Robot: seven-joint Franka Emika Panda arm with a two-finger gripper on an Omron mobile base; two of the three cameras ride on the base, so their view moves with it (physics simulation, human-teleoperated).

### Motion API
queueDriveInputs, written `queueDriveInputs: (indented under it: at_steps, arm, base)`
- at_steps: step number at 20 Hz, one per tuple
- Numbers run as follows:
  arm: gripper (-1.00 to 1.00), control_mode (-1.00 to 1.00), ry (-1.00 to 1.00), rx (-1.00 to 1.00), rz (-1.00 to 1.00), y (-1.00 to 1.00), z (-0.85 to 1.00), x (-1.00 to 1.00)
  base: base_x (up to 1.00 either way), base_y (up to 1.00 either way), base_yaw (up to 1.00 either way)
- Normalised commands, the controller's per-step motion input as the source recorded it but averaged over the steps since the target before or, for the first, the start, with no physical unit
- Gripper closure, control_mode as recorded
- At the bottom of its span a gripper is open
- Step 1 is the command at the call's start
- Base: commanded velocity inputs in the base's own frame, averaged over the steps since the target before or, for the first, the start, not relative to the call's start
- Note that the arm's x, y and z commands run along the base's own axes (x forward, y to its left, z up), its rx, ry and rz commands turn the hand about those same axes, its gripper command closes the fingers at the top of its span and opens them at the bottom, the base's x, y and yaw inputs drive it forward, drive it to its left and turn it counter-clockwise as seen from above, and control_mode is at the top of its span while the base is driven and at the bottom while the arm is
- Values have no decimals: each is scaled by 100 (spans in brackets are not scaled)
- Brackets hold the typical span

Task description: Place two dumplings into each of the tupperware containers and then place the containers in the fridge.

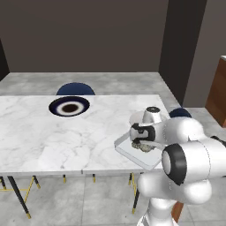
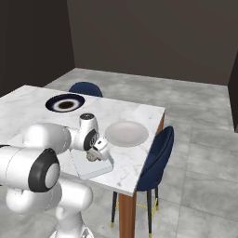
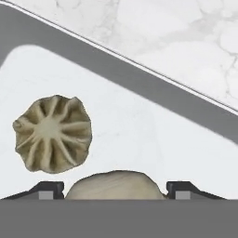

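Observation:
A clear-whitish tupperware container [image 1: 125,149] [image 2: 95,172] [image 3: 139,79] lies near the table's right front corner. One olive-tan pleated dumpling [image 3: 52,134] rests on its floor. My gripper [image 1: 142,145] [image 2: 94,155] [image 3: 115,188] hangs low over the container. A second dumpling [image 3: 115,182] fills the gap between the fingertips [image 3: 49,188], touching both, so the jaws stand wide and closed on it. The same dumpling shows as a speckled lump under the hand [image 1: 143,146] [image 2: 92,156]. The fridge is out of view.
A round pale grey plate [image 1: 137,117] [image 2: 126,133] sits just beyond the container. Farther left on the marble table [image 1: 44,141] is a navy-and-white plate [image 1: 69,106] [image 2: 65,103]. Blue chairs stand at the far side [image 1: 75,89] and the right end [image 2: 158,155].

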Motion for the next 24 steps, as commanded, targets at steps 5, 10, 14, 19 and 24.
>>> queueDriveInputs:
  at_steps: [5,10,14,19,24]
  arm:
    - [-100,-100,10,-4,0,-13,-17,3]
    - [-100,-100,-3,-4,-8,39,-2,-43]
    - [-100,-100,-2,-4,-14,31,-3,-31]
    - [-100,-100,-2,0,-3,0,0,1]
    - [-100,-100,-3,12,-1,-63,32,1]
  base:
    - [0,0,0]
    - [0,0,0]
    - [0,0,0]
    - [0,0,0]
    - [0,0,0]
